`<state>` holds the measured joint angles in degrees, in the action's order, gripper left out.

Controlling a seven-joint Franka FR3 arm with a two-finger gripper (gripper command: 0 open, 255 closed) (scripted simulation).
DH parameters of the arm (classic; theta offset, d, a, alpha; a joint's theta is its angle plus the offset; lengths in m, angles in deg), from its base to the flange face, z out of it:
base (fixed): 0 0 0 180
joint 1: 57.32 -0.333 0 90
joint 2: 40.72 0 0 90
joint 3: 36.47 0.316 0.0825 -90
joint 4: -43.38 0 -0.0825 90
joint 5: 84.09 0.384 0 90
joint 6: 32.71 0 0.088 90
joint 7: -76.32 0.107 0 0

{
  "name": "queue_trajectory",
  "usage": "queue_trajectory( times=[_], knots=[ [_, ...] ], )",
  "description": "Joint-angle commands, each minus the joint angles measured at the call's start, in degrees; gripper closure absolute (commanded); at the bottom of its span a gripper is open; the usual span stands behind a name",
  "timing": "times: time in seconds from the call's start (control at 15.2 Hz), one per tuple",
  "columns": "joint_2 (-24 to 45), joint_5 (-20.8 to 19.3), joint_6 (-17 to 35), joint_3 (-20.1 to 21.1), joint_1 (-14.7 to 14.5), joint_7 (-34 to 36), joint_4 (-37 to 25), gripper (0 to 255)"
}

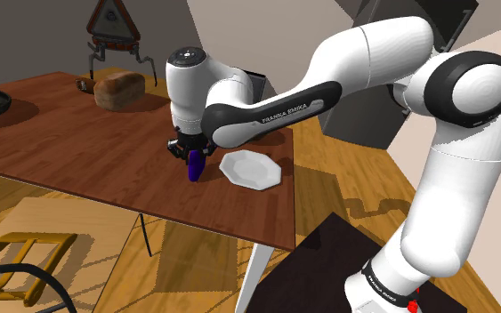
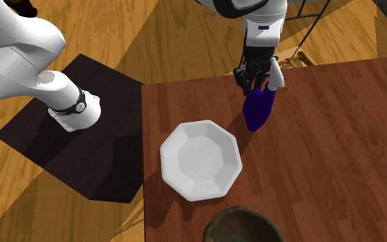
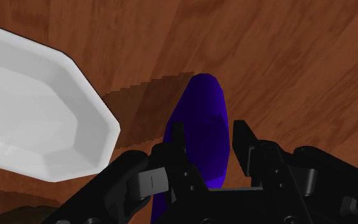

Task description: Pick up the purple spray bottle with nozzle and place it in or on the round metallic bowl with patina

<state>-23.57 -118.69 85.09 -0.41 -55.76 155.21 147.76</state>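
Black gripper [image 3: 209, 132], vertical under bent white arm [image 1: 279, 108], tight around purple spray bottle [image 3: 203, 105]

The bottle [image 3: 199, 127] was deep purple, the plate [image 2: 201, 159] plain white, the bench [image 2: 336, 158] reddish brown with wood grain. The fingers [image 3: 243, 140] were black, the bowl [image 2: 243, 225] mottled green-brown, the loaf [image 1: 119, 87] tan.

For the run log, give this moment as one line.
gripper clasps purple spray bottle | beside white octagonal plate | patinated bowl apart
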Motion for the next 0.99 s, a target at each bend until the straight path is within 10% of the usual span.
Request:
queue_trajectory(
  times=[0.0,0.92],
  knots=[
    [0.03,-0.01,-0.04,-0.04,0.02,0.0,0.01,255],
    [-3.09,3.66,-6.8,1.11,0.48,-4.34,-5.23,255]
  ],
)
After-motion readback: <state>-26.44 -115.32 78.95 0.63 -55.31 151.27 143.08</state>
